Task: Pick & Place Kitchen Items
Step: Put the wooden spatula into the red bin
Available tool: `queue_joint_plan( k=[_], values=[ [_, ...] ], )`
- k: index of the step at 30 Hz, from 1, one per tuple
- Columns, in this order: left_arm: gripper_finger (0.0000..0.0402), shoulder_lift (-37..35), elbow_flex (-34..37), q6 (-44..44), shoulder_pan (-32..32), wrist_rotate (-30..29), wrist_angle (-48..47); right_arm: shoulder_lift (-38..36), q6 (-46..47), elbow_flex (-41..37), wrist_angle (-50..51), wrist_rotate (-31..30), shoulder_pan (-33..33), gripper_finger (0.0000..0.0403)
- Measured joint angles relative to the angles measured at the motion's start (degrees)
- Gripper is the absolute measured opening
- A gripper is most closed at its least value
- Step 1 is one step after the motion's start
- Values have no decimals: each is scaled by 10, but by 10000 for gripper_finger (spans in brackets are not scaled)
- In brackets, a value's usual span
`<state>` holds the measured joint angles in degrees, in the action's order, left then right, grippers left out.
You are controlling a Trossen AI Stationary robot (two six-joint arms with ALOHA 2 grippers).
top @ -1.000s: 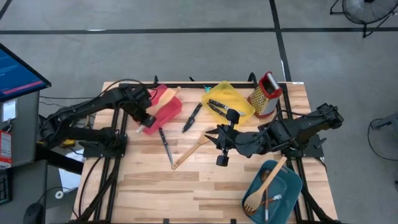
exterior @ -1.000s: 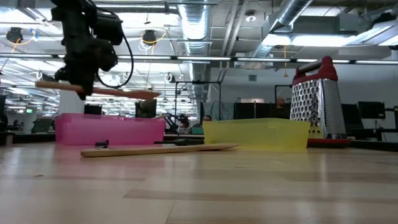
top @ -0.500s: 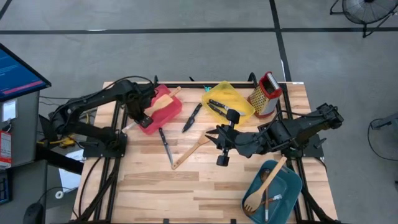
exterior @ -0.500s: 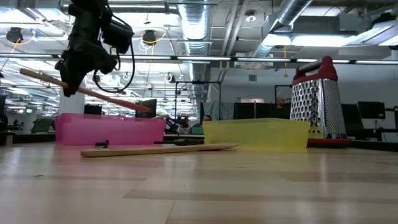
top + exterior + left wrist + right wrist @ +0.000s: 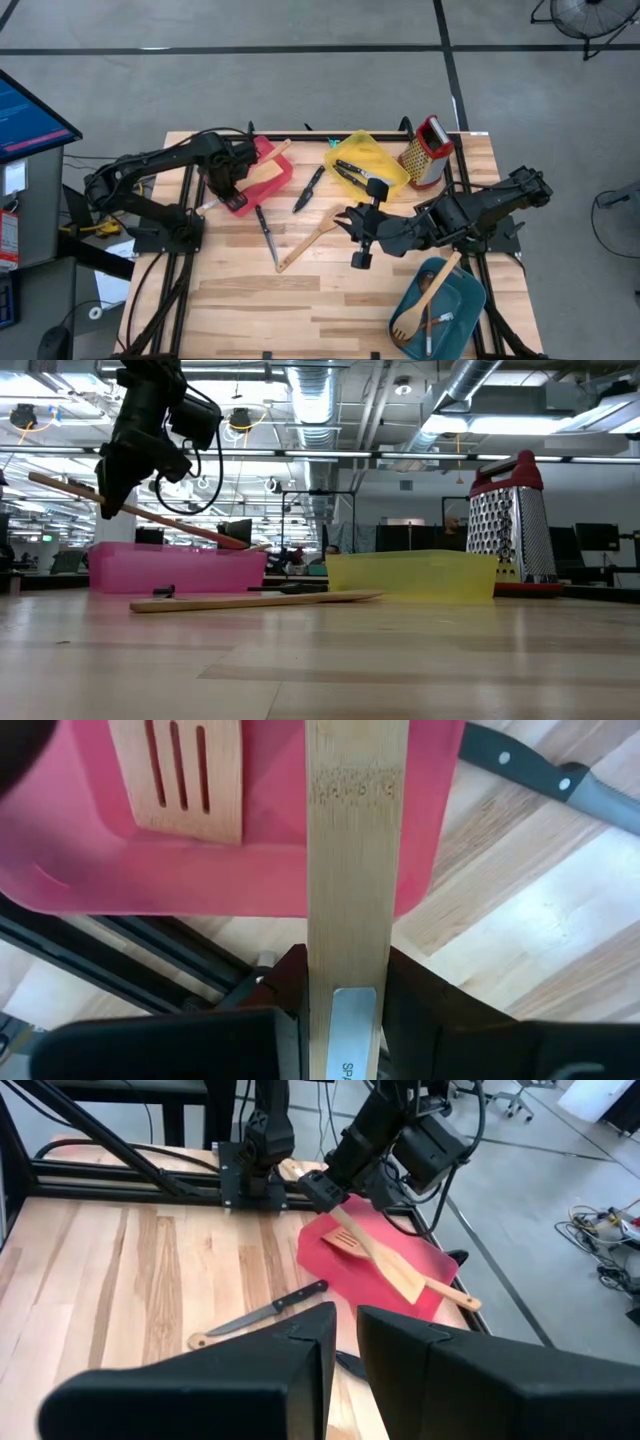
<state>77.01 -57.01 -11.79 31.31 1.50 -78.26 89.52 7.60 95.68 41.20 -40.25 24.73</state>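
Note:
My left gripper [image 5: 226,189] is over the near edge of the red tray [image 5: 272,185], shut on a pale wooden spatula [image 5: 250,177]. A slotted wooden turner [image 5: 185,780] lies in that tray. My right gripper [image 5: 356,232] hovers at mid-table, shut and empty, its fingers [image 5: 300,1350] pointing toward the red tray. On the table lie a wooden spatula [image 5: 308,244] and two black-handled knives [image 5: 265,232] [image 5: 308,188]. The yellow tray [image 5: 372,160] holds dark utensils. My left gripper pinches the spatula's flat handle [image 5: 345,945] between its two fingers, a little in from the free end [image 5: 38,479], which sticks out behind. The fingers come from above and lie across it. The spatula slants, its wide end [image 5: 238,543] down at the red tray; I cannot tell whether it touches.
A steel box grater with a red top [image 5: 427,150] stands at the far right, beside the yellow tray. A teal tray [image 5: 455,305] with a wooden utensil and others sits at the near right corner. Bare wood lies along the near left.
My left gripper has tipped the spatula from level to slanting. Its wide end has gone down toward the red tray and its handle end has risen. The gripper stays shut on it and has drifted slightly to the left.

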Motion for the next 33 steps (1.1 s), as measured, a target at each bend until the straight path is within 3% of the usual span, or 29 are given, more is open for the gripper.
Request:
queue_joint_plan(
  k=[13, 33],
  values=[
    [66, 7, 1, 40, 4, 9, 3, 0, 0, 0, 0, 0, 0, 56],
    [66, 20, 5, 62, 63, 15, 25, 0, 0, 0, 1, 0, 0, 56]
  ],
)
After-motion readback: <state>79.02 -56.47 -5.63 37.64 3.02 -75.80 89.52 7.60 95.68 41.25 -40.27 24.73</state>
